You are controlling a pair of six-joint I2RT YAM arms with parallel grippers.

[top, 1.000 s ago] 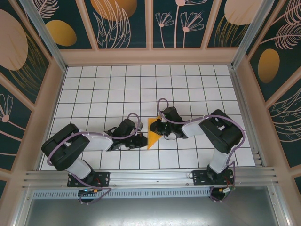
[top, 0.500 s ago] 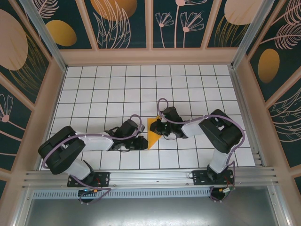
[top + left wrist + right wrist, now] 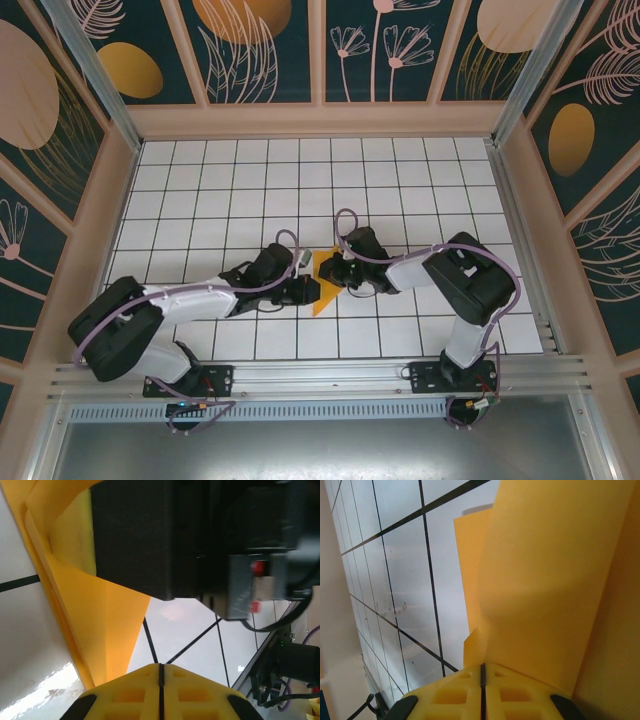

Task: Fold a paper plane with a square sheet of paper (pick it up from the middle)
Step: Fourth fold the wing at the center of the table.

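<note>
The square sheet of paper (image 3: 323, 287), a creased wedge, lies on the table (image 3: 200, 180) between both hands. The right hand (image 3: 337, 272) pinches its edge. The left hand (image 3: 309, 291), pressed together, is at its left side. The right hand's black body covers the paper's top.

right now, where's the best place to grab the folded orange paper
Probably the long straight left edge of the square sheet of paper, coming in low from the left: the wedge lies almost flat on the table, and its folded layers stack along that edge.
</note>
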